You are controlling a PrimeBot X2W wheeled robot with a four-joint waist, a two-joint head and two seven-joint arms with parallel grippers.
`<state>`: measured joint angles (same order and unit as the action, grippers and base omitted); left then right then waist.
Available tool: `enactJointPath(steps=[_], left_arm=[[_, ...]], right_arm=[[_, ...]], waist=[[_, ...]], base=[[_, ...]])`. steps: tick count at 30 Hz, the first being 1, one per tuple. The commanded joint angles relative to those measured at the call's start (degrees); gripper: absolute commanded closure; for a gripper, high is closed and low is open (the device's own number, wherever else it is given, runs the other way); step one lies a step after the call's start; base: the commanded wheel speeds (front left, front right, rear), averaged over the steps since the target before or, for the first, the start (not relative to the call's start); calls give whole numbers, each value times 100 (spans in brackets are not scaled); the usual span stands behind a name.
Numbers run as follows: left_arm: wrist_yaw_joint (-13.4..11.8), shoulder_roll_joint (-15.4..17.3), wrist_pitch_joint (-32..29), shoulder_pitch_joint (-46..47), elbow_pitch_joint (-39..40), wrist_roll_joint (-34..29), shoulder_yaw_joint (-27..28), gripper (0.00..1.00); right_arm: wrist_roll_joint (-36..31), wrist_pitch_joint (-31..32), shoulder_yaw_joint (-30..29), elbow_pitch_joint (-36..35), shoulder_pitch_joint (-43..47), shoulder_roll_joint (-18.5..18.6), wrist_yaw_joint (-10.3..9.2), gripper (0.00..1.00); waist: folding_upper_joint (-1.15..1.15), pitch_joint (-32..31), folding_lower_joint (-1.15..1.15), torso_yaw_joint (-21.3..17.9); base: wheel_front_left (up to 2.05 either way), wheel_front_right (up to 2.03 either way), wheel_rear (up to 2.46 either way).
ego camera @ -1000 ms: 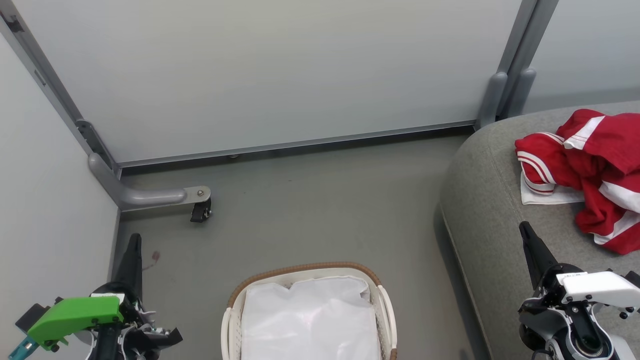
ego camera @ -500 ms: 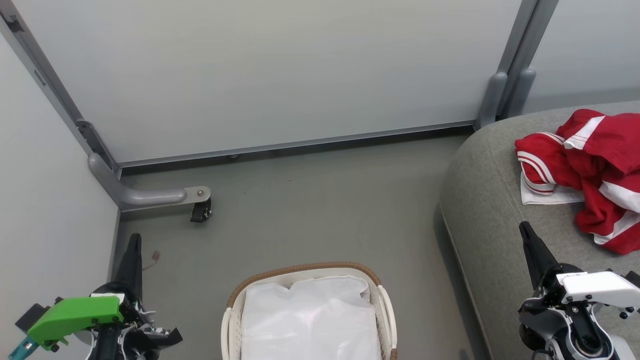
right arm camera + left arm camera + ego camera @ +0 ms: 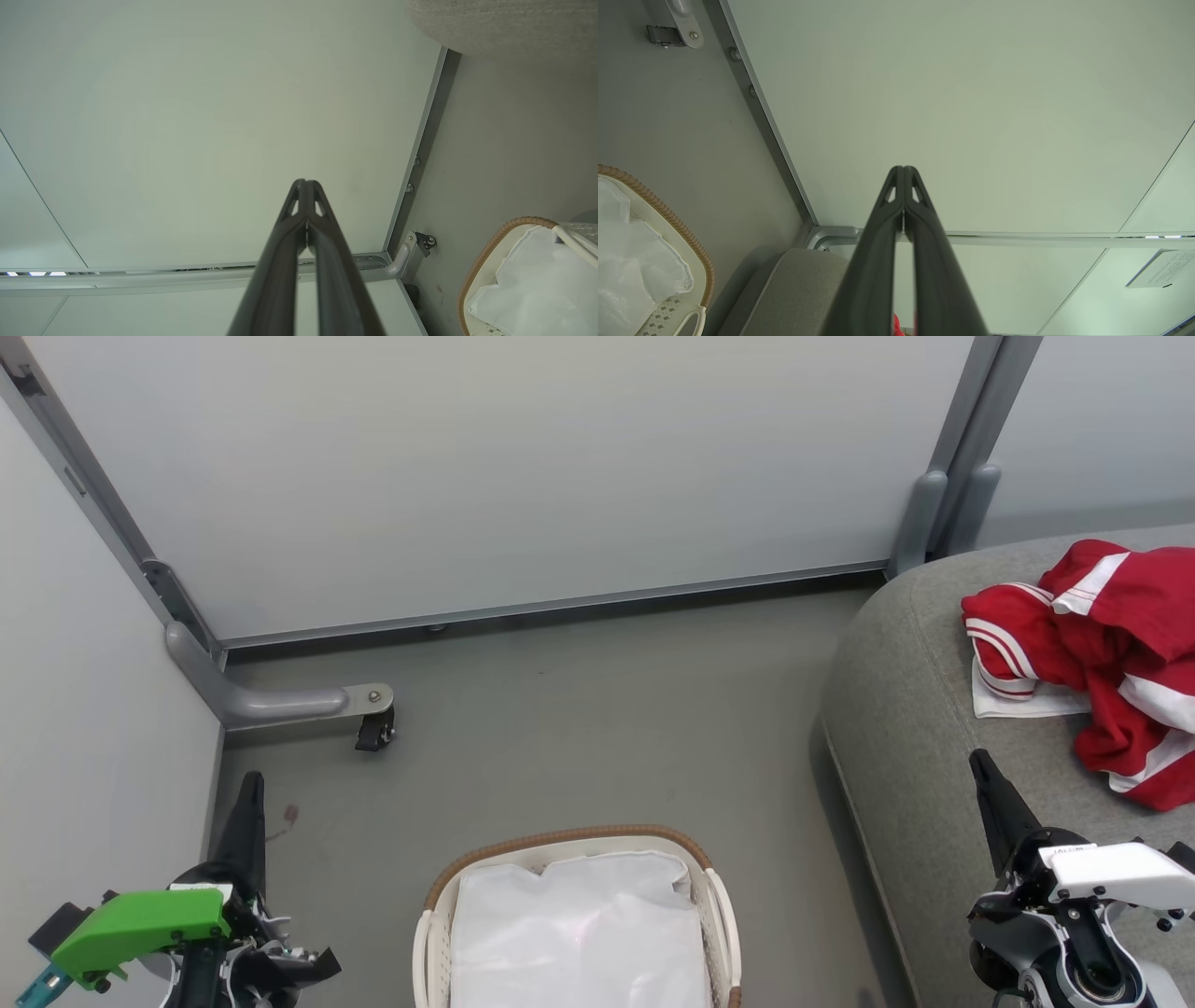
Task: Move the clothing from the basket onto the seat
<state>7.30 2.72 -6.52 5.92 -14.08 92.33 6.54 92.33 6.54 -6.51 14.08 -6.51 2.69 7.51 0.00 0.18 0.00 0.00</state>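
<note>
Finds clothing (image 3: pixel 1111 644) heaped on seat (image 3: pixel 915 737), well apart from basket (image 3: pixel 569 834) and partly cut by the head view's right edge. Sees no red in basket, only a white liner (image 3: pixel 579 933) spread across the inside. Cannot rule out a garment hidden beneath. Judges transfer complete, or nearly so, pending that check.

Records left gripper (image 3: pixel 250 782) clenched on nothing, tips pressed together, hanging over floor (image 3: pixel 579 728) close beside side wall (image 3: pixel 93 691). Records right gripper (image 3: pixel 978 761) likewise clenched and empty, hanging over seat's front part, near clothing but apart from it.

Flags four hazards:
1. Dragging clothing off seat by a careless sweep of right gripper; attributes this to loose folds lying near its tips.
2. Seizing liner instead of a garment on any further reach into basket; attributes this to soft white sheet on top and no red to aim at.
3. Striking side wall with left gripper on a turn at the waist; attributes this to scant clearance there.
4. Tipping basket by a knock in passing; judges it light and unweighted.
</note>
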Motion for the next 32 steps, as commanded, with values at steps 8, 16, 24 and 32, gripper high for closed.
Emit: enactJointPath(steps=[8, 16, 24, 32], left_arm=[[37, 29, -22, 60, 11, 17, 12, 100], [37, 29, -22, 60, 12, 18, 12, 100], [37, 29, -22, 60, 12, 18, 12, 100], [37, 29, -22, 60, 12, 18, 12, 100]], right_arm=[[18, 19, -13, -18, 60, 36, -4, 100], [18, 19, -12, -18, 60, 36, -4, 100], [18, 19, -12, -18, 60, 36, -4, 100], [18, 19, -12, -18, 60, 36, -4, 100]], waist=[[0, 0, 0, 0], [0, 0, 0, 0], [0, 0, 0, 0], [0, 0, 0, 0]], base=[[0, 0, 0], [0, 0, 0], [0, 0, 0], [0, 0, 0]])
